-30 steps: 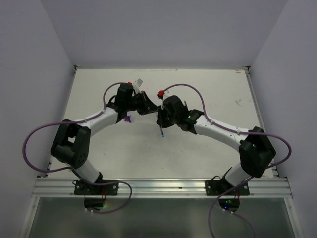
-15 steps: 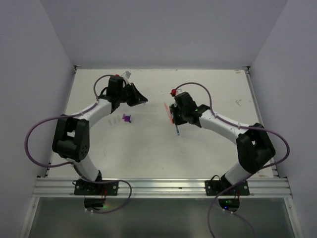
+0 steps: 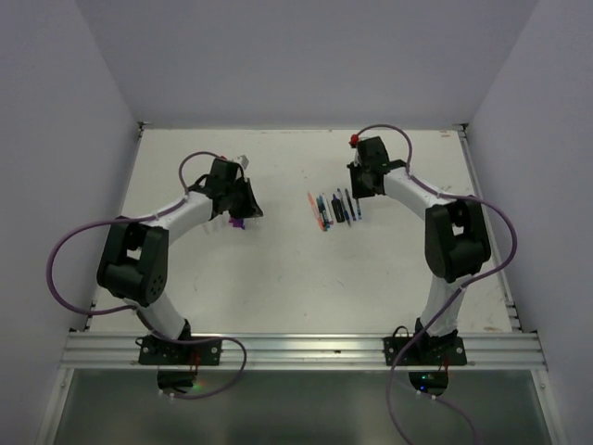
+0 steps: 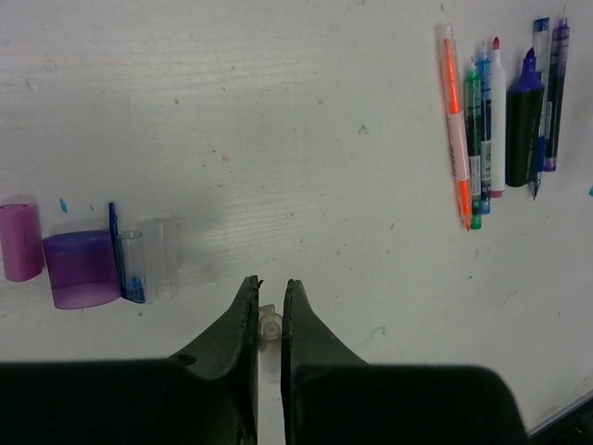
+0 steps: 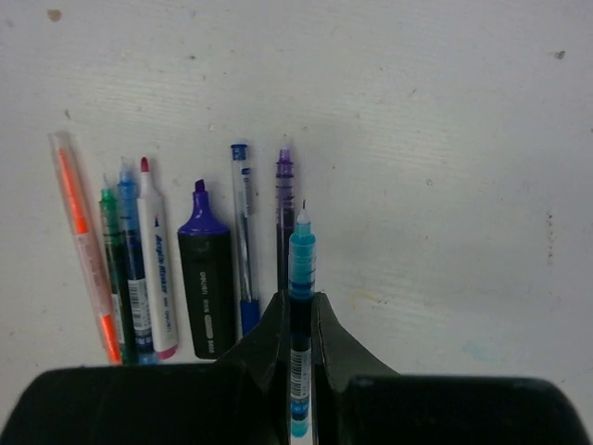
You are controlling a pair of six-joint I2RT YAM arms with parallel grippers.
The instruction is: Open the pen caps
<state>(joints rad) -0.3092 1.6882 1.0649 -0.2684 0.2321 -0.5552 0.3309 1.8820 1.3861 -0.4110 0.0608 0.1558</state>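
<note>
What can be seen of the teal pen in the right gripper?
The teal pen is slim, of see-through plastic by its look, and its fine needle tip is bare, with no cap on it. Lower down, the barrel carries a pale label with dark print. The right gripper holds it, jaws shut on the barrel, tip pointing away from the wrist camera. It sits just right of the purple pen. Whether it touches the table cannot be told.
</note>
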